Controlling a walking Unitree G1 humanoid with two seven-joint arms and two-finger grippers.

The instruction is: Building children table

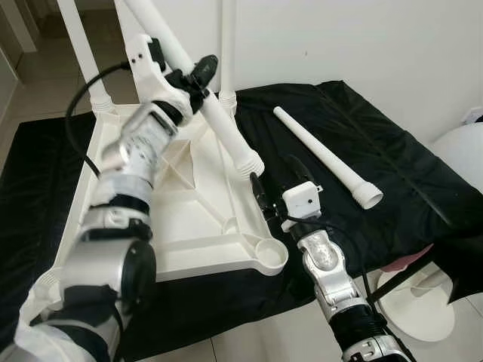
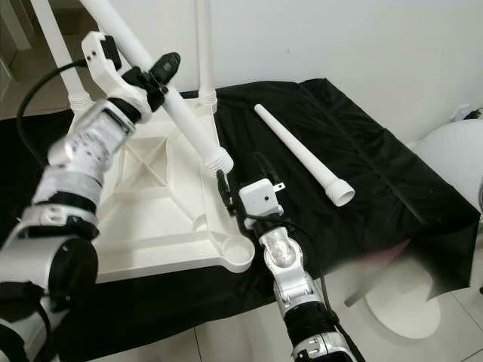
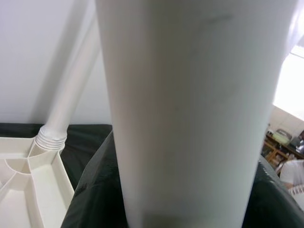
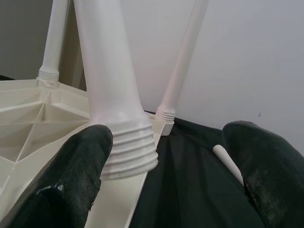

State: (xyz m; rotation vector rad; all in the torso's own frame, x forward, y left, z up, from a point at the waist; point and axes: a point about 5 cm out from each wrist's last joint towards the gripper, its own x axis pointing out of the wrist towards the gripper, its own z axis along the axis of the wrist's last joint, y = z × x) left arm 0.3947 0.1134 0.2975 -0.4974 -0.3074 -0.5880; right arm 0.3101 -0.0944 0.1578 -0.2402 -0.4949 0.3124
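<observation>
Upturned white tabletop lay underside up on black cloth, cloth spread over table by white wall. Two white legs already stood in far sockets: far-left leg and far-right leg, both upright. Near-right corner socket sat open, nothing in it.

Left gripper held up over tabletop, jaws clamped on third leg. That leg tilted, upper end toward far left, ribbed end low and toward right, hung above right edge of tabletop, not seated in any socket. In left wrist view leg shaft very close to camera, far-right leg behind it.

Right gripper reached in from near right, just beside right edge of tabletop, between ribbed end and near-right socket. Jaws apart, holding nothing. In right wrist view black fingers spread wide, ribbed end between them and ahead, could not tell whether touching left finger.

Fourth leg lay loose on cloth, right of tabletop, well apart from both grippers, wide open end toward near right.

White round object on floor at near right, partly under cloth edge; kind unclear.
</observation>
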